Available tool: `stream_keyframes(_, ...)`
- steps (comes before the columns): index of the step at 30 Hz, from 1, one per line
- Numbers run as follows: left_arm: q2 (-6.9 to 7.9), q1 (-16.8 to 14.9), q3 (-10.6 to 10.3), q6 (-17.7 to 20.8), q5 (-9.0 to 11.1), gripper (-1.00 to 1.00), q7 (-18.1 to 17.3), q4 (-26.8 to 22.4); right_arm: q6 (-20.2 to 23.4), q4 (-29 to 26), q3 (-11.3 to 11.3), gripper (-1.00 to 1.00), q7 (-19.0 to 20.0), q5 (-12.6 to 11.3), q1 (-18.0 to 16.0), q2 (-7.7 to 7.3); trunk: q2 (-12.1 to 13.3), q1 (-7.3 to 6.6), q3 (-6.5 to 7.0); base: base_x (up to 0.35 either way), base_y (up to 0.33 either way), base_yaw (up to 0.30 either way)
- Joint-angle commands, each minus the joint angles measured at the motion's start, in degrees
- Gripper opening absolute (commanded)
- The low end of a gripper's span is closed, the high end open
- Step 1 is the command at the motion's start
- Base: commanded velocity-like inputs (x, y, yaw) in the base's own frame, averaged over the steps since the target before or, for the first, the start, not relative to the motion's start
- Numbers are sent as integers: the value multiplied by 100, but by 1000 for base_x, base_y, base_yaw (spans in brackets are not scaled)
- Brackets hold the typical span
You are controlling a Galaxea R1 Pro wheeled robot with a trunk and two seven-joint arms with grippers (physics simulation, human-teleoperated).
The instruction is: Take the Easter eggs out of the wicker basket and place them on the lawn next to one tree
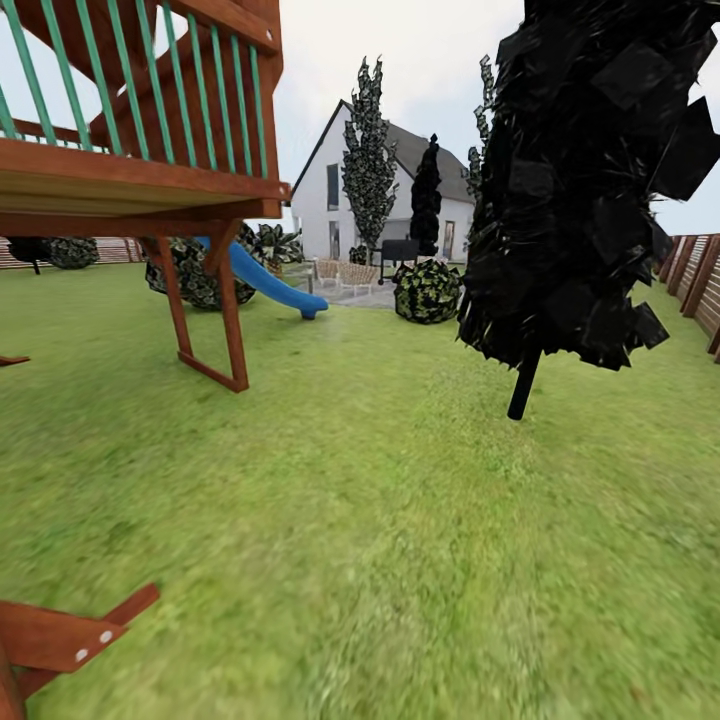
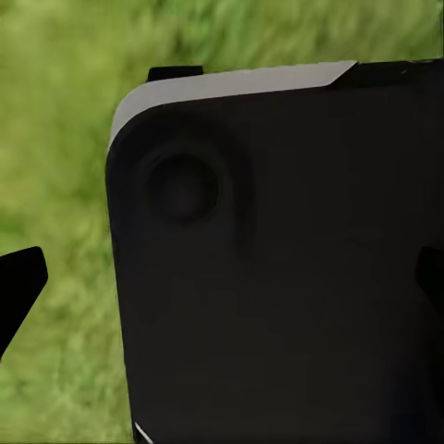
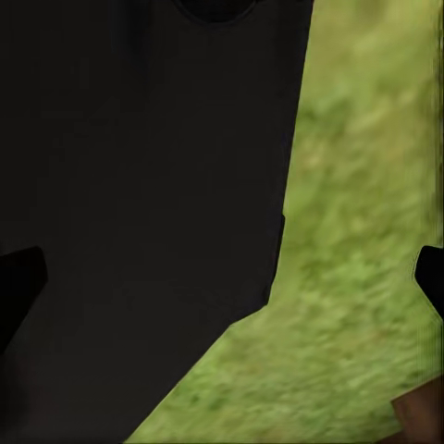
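- Head view: you are looking over the flat green grass lawn (image 1: pixel 380 520), with a red-brown wooden play tower with green railings (image 1: pixel 150 150) on your left and its blue plastic slide (image 1: pixel 268 282) behind it. A near-black conifer with a thin black trunk (image 1: pixel 580 180) stands close on your right, beside the brown horizontal-slat wooden fence (image 1: pixel 695 275). A slim tree with mottled green-white leaves (image 1: pixel 368 165) stands far off by the white house (image 1: pixel 330 200). No basket and no eggs appear here, so judge the task as not visibly begun: you are on the way.
- Left wrist view: the dark body of the robot (image 2: pixel 277 268) sits over blurred grass. The left hand (image 2: pixel 227 282) has its fingertips at opposite edges, spread wide, nothing between them.
- Right wrist view: the right hand (image 3: pixel 227 277) is likewise spread wide and empty.
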Motion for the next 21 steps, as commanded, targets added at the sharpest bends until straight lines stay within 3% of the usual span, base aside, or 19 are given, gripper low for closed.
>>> stream_keyframes(1,0,4,2,6,-20,100,-2,-14,6,4,-5,100,-4,46,-6,-1,-2,3,-4,292,-119,0)
stream_keyframes(11,9,3,9,6,-20,100,-402,-13,6,8,-5,100,-5,46,-4,-1,-2,3,-4,312,-33,0)
stream_keyframes(21,9,3,10,15,-29,100,-439,-6,6,7,-5,100,-5,46,-4,-1,-2,3,-4,327,8,0)
